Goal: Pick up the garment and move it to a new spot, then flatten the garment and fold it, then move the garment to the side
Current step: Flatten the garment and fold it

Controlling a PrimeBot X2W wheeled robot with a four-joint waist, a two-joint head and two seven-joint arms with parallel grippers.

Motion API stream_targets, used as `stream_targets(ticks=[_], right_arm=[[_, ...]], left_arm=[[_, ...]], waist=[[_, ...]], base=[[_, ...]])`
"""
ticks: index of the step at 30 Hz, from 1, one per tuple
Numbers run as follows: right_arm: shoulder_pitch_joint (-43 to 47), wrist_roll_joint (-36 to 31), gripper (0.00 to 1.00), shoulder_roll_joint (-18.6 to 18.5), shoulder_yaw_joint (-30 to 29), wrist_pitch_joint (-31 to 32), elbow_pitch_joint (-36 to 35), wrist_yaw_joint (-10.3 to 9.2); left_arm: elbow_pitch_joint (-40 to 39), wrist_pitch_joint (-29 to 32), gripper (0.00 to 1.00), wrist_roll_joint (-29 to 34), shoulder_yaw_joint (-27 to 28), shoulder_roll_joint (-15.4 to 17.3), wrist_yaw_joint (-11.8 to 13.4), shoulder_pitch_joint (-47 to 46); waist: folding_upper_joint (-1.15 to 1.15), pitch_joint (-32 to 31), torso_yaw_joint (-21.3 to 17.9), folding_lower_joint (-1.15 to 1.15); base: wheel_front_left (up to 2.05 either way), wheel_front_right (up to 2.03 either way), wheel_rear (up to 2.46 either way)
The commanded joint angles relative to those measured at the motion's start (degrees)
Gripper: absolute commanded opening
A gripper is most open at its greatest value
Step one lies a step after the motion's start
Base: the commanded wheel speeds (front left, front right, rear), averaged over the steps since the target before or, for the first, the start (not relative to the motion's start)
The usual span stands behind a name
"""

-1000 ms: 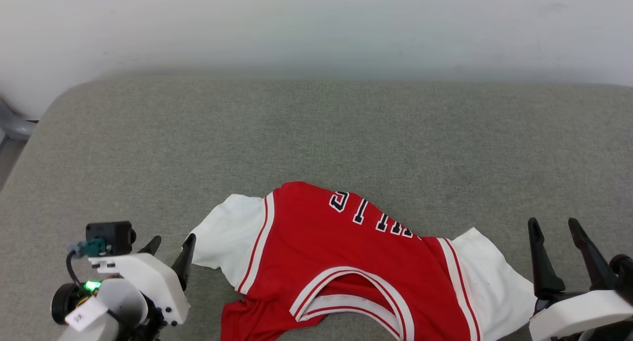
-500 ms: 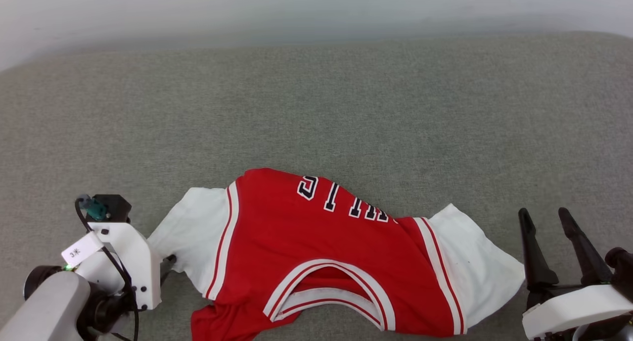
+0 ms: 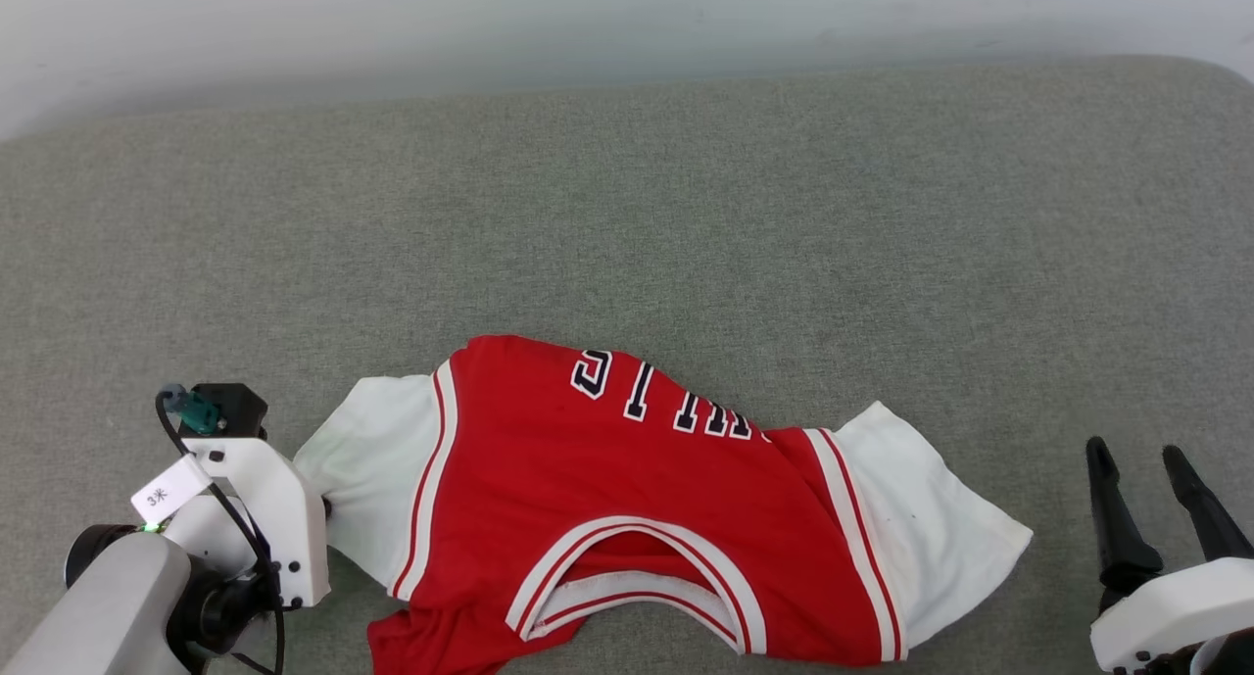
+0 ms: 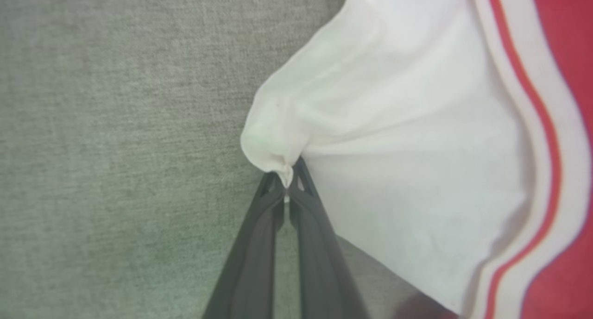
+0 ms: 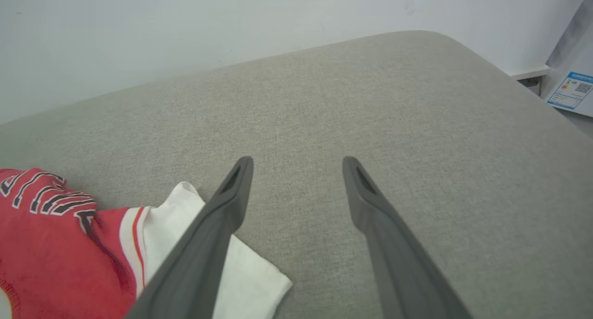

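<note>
Pinching the garment (image 3: 627, 518) by the bunched edge of one white sleeve (image 4: 394, 138), the left claw (image 4: 286, 187) had its two dark fingers pressed together on the cloth. From those fingertips the red jersey stretched away towards the right claw (image 5: 296, 164), so its long axis ran sleeve to sleeve between the two claws. The neck opening (image 3: 627, 582) pointed back towards the robot. The black lettering (image 3: 661, 406) lay along the far edge, upside down in the head view. The other sleeve (image 3: 931, 518) ended near the right claw, on its left side and apart from it. That claw stood wide, holding nothing, above the grey upholstered surface (image 5: 370, 101) on which the garment lay rumpled. Beyond both claws a pale wall (image 3: 627, 19) rose.
</note>
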Motion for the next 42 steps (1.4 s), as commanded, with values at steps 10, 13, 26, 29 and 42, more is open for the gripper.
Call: stream_targets(ticks=[10, 13, 26, 29, 42], right_arm=[[-0.31, 2.42, 1.00, -5.57, -1.01, 20.24, 2.59, -0.04], [-0.86, 4.10, 1.00, -7.83, 2.27, 27.28, 3.04, -0.04], [-3.93, 8.17, 1.00, -10.86, 13.58, 39.15, 8.69, -0.02], [-3.66, 9.18, 0.33, -10.20, 15.32, 39.32, 10.33, 0.06], [-6.96, 7.58, 0.00, -12.75, 9.64, 33.48, 3.63, -0.05]], left_arm=[[-6.42, -7.29, 0.00, 1.64, 2.00, 0.45, 2.06, 3.13], [-9.75, -8.96, 0.00, 1.90, 3.04, 0.63, 3.44, 3.98], [-17.68, -10.23, 0.00, 2.67, 3.26, 0.55, 5.98, 5.82], [-17.87, -10.55, 0.00, 2.57, 3.30, 0.55, 6.11, 5.95], [-19.23, -15.71, 0.00, 5.18, 4.81, 1.17, 6.82, 4.32]], waist=[[0.00, -1.57, 1.53, 0.01], [0.00, -1.27, 2.17, 0.01], [0.00, 2.49, 4.83, 0.01], [0.00, 2.83, 4.91, 0.01], [0.00, -1.24, 4.49, 0.01]], base=[[0.00, 0.00, 0.00], [0.00, 0.00, 0.00], [0.00, 0.00, 0.00], [0.00, 0.00, 0.00], [0.00, 0.00, 0.00]])
